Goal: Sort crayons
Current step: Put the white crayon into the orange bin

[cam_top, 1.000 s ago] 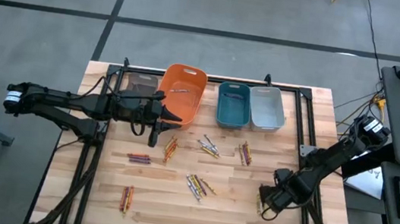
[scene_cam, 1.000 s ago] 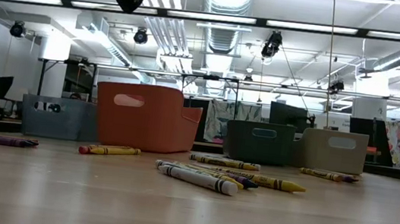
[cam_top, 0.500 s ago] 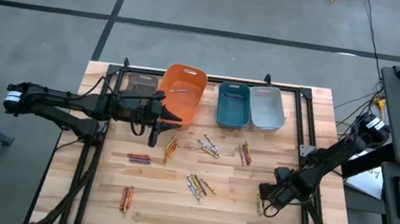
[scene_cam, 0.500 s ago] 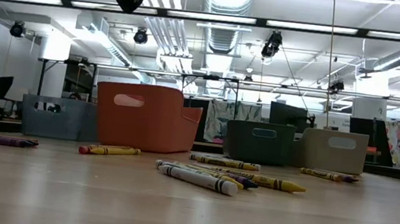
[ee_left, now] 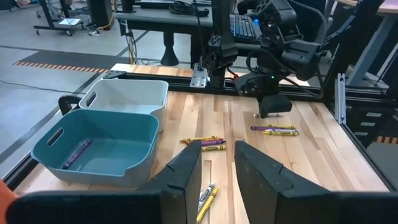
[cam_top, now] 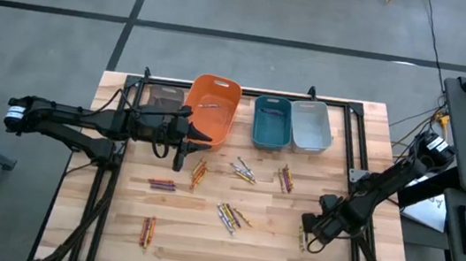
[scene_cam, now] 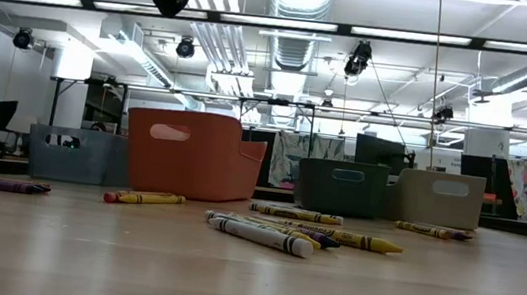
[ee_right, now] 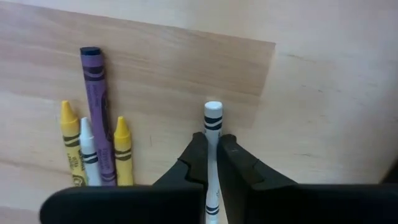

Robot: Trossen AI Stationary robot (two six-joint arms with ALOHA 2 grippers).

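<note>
White wax crayon pinched between closed right end effector fingers beside loose crayons on wooden table, apparently for sorting; left end effector open, hovering by orange plastic bin.

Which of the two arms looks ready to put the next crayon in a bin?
The right one, probably. Its hand is shut on a white crayon beside a small crayon cluster. The left hand hangs open and holds nothing, near the orange bin.
</note>
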